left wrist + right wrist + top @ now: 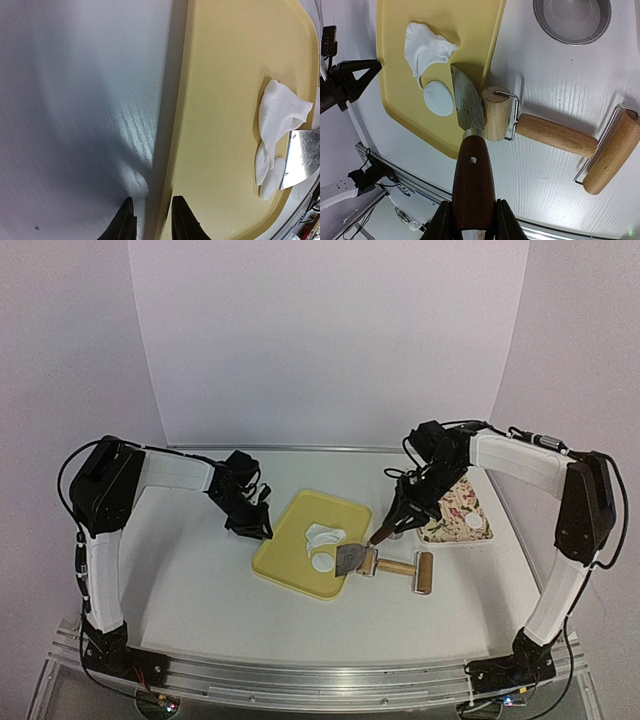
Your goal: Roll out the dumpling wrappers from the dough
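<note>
A yellow board (290, 550) holds a ragged scrap of dough (325, 536) and one round dumpling wrapper (322, 562). In the right wrist view the wrapper (439, 98) lies just left of a metal scraper blade (465, 102), whose edge meets it. My right gripper (472, 210) is shut on the scraper's brown wooden handle (472, 175). My left gripper (152, 220) straddles the board's left rim (172, 150), one finger over the table and one over the board, with a gap still showing. Another wrapper (472, 523) rests on the floral plate (445, 525).
A wooden rolling pin (555, 135) with a roller at each end lies on the table right of the board, one roller touching the scraper. A shiny ring cutter (572, 20) sits beyond it. The floral plate stands at the right.
</note>
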### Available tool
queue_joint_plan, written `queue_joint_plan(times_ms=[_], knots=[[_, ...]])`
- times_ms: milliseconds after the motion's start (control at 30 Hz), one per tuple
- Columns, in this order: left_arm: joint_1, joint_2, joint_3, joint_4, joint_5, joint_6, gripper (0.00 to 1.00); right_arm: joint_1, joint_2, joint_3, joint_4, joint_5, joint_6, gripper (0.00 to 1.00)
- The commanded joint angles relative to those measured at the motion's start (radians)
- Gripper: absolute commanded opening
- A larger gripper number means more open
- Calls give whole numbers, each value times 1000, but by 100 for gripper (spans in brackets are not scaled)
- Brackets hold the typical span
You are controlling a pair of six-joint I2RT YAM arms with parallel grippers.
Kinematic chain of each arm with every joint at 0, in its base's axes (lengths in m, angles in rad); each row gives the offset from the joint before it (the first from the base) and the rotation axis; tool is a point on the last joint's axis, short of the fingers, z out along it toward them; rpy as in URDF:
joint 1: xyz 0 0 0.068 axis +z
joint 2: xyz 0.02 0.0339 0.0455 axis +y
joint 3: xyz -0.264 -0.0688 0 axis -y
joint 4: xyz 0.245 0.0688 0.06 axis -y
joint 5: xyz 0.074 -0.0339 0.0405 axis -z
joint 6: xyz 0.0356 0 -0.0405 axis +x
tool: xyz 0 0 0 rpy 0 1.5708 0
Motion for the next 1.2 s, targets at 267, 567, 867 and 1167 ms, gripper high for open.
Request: queue_joint_plan(times_ms=[267,567,867,1167], knots=[[-27,44,13,10,-15,48,20,-12,15,-16,45,22,-40,0],[-60,58,16,-22,-83,67,3,-12,19,-34,49,21,-80,0],[-62,60,34,-36,-123,87,0,-12,38,-51,57,22,-127,0],[-62,61,47,-51,-140,99,0,-25,64,-108,159,-45,-179,0]])
